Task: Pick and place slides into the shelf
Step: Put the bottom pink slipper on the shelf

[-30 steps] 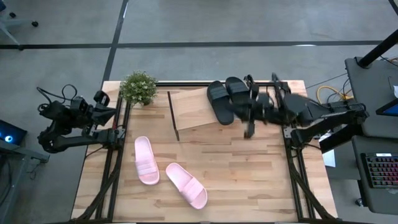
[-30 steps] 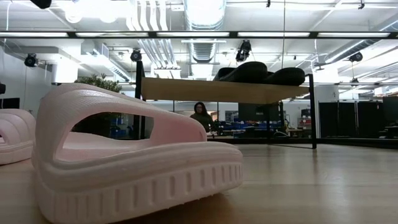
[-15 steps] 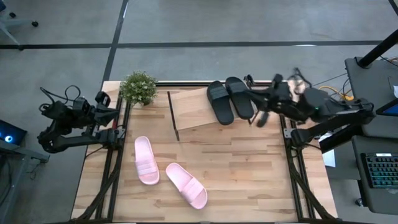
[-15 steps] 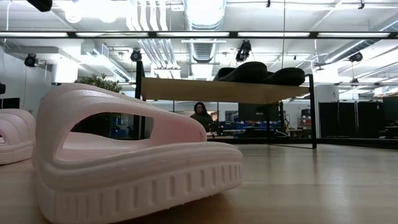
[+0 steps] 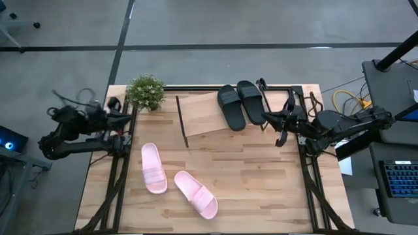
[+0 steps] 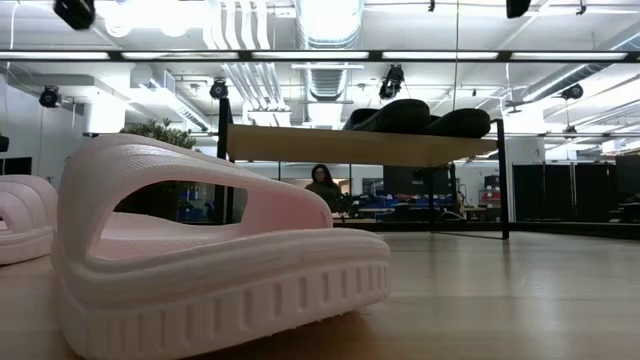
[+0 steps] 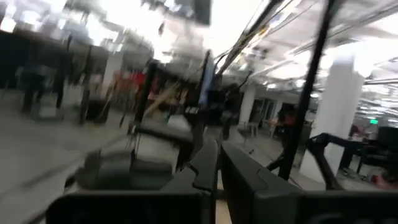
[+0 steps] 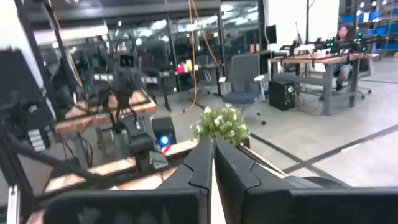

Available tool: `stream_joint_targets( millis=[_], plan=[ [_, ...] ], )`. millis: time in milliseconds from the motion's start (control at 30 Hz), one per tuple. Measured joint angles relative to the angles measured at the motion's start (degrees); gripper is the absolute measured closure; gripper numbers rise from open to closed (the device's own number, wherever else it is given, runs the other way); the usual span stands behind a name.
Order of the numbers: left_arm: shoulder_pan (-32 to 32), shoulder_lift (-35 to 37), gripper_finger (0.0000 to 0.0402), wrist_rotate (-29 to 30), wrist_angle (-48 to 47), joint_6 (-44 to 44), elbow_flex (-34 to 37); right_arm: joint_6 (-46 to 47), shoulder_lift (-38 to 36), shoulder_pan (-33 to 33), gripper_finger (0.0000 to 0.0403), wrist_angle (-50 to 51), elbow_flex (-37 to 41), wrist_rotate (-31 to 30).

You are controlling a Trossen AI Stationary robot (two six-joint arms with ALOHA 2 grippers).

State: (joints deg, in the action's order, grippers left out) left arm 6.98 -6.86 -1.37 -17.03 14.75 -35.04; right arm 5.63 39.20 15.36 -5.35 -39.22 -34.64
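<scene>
Halfway: black slides (image 5: 240, 103) sit on the shelf (image 5: 201, 115), pink slides (image 5: 176, 178) wait lower left, and my right gripper (image 8: 211, 163) and left gripper (image 7: 217, 169) are both pinched closed, empty.

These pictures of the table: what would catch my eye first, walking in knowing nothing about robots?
Probably the shoes: two black slides lie side by side on the right part of a slanted wooden shelf, while two pink slides lie on the table near its left front. Both dark arms are at the table's sides, with the right gripper just beside the shelf.
</scene>
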Motion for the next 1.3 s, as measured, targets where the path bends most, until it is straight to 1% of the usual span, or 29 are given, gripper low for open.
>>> stream_joint_targets(
  millis=[100, 233, 400, 500, 633, 733, 833, 1033, 1100, 1200, 1300],
  plan=[
    [0.02, -3.08, 0.0397, 0.22, -0.34, -0.13, 1.62, 0.72, -0.99, 0.02, 0.0395, -3.14, 1.88, 0.07],
    [0.02, -7.51, 0.0397, 0.1, 0.13, -0.39, 3.02, 1.96, -1.97, 0.02, 0.0394, -3.4, 2.27, 1.29],
    [0.02, -13.14, 0.0396, -5.44, 1.79, -0.02, 3.12, 1.88, -2.05, 0.02, 0.0394, -3.43, 1.95, 1.75],
    [0.01, -16.12, 0.0375, -8.91, 3.69, 2.36, 2.89, 1.89, -1.96, 0.02, 0.0394, -3.45, 1.84, 1.73],
    [0.0, -18.72, 0.0322, -9.6, 3.73, 3.35, 2.67, 2.2, -1.95, 0.02, 0.0394, -3.46, 1.84, 1.66],
    [-0.01, -20.04, 0.0286, -10.36, 4.86, 6.17, 2.6, 2.32, -1.95, 0.02, 0.0394, -3.46, 1.84, 1.6],
    [0.0, -20.8, 0.027, -11.88, 6.65, 11.71, 2.6, 2.74, -1.95, 0.02, 0.0394, -3.51, 1.81, 1.6],
    [0.02, -23.04, 0.0267, -20.84, 10.74, 23.48, 2.51, 4.23, -1.9, 0.02, 0.0394, -3.52, 1.79, 1.58],
    [0.0, -24.48, 0.0267, -22.98, 11.87, 27.02, 2.53, 4.48, -1.9, 0.02, 0.0394, -3.51, 1.79, 1.58],
    [0.02, -26.99, 0.0267, -25.21, 14.11, 28.04, 2.6, 4.46, -1.9, 0.02, 0.0394, -3.53, 1.77, 1.56],
    [0.02, -29.67, 0.0267, -26.04, 15.49, 28.07, 2.6, 4.48, -1.88, 0.02, 0.0394, -3.53, 1.77, 1.56]
  ],
)
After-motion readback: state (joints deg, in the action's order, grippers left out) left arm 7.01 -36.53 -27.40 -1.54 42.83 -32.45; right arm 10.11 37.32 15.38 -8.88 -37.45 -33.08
